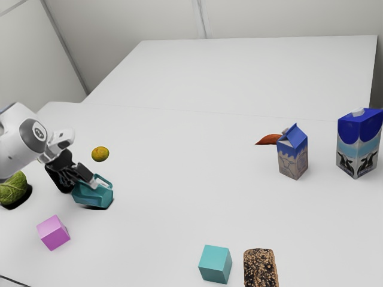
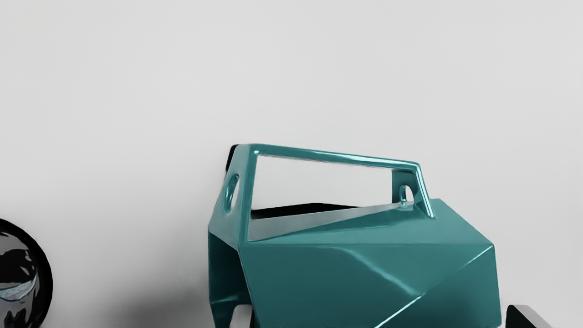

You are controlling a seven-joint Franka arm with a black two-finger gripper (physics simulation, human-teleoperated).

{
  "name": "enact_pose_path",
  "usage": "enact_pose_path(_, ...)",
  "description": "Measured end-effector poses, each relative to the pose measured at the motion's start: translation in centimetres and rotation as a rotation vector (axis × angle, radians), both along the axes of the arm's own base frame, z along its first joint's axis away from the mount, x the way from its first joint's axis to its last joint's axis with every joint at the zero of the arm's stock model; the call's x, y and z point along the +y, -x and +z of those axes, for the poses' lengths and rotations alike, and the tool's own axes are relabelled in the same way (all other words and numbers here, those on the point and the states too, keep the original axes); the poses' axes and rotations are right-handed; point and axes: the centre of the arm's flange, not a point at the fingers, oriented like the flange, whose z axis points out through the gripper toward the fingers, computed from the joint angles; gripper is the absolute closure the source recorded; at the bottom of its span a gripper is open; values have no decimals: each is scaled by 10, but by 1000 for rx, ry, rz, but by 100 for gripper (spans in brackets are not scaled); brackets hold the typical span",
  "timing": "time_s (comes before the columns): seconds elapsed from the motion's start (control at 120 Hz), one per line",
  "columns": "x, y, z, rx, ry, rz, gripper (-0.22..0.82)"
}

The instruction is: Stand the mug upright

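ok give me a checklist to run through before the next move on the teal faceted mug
1. Black two-finger claw open: ok
2. Glossy teal faceted mug upright: not ok, lying on its side
3. Claw shut on mug: not ok, gap beside one finger
4. Fingertip at the mouth clear of the rim: cannot tell
5. Solid pink cube apart from mug: ok

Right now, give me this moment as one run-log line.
mug: on its side | gripper: open, fingers astride mug | pink cube: near mug | status: not upright yet
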Motion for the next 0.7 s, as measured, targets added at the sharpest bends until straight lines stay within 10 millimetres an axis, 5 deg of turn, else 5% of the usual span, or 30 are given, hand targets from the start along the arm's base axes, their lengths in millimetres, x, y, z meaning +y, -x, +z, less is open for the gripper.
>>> enact_pose_path(0.258,7,15,-11,-1,72,8,1)
enact_pose_path(0.517,24,26,-4,-40,111,12,38)
enact_pose_path(0.7,13,18,9,-79,131,-40,50)
